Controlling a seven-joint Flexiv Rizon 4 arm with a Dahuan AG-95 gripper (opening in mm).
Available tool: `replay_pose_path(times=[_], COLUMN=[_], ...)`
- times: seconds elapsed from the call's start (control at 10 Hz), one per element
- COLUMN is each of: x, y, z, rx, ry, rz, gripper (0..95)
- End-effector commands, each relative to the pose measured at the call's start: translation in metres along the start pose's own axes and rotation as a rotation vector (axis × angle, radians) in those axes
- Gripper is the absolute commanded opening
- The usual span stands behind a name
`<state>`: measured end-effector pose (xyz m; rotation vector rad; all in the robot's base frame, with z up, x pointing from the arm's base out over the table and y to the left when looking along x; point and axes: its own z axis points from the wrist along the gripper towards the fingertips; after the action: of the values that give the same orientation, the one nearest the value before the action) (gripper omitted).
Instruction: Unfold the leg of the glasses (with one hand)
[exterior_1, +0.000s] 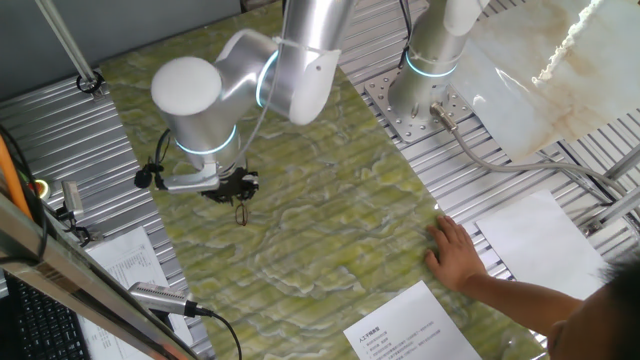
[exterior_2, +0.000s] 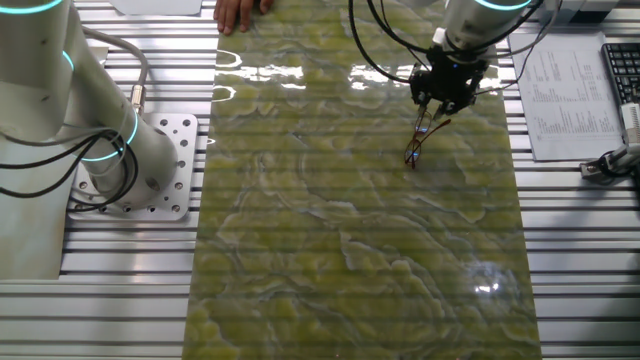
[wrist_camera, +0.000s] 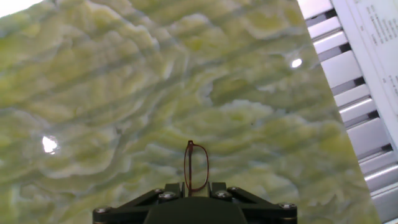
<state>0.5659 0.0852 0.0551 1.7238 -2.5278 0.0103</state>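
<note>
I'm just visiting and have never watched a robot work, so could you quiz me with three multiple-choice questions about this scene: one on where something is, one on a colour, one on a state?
1. Where are the glasses?
A. At the tip of the gripper, hanging below it
B. Lying on the printed paper
C. Under the person's hand

2. What colour is the mat on the table?
A. Plain blue
B. Marbled yellow-green
C. Red checked

3. What is the person's hand doing?
A. Gripping the robot arm
B. Holding the glasses
C. Resting flat on the mat, apart from the gripper

Answers:
1 A: both fixed views show the thin frame dangling from the gripper, and the hand view shows it right ahead of the fingers.
2 B: all views show a swirled yellow-green surface.
3 C: in one fixed view the hand lies on the mat's edge, far from the gripper.
</note>
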Motion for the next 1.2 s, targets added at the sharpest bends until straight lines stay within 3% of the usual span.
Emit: replay_pose_path(times=[0.1,0.6,1.2], x=[0.003,0.012,0.023], y=[0.001,0.002,0.002], z=[0.004,0.017,0.024], rx=[-0.002,-0.005,0.0], ry=[0.019,0.075,0.103], rz=[-0.007,-0.053,-0.09], gripper=[19.0,19.0,19.0])
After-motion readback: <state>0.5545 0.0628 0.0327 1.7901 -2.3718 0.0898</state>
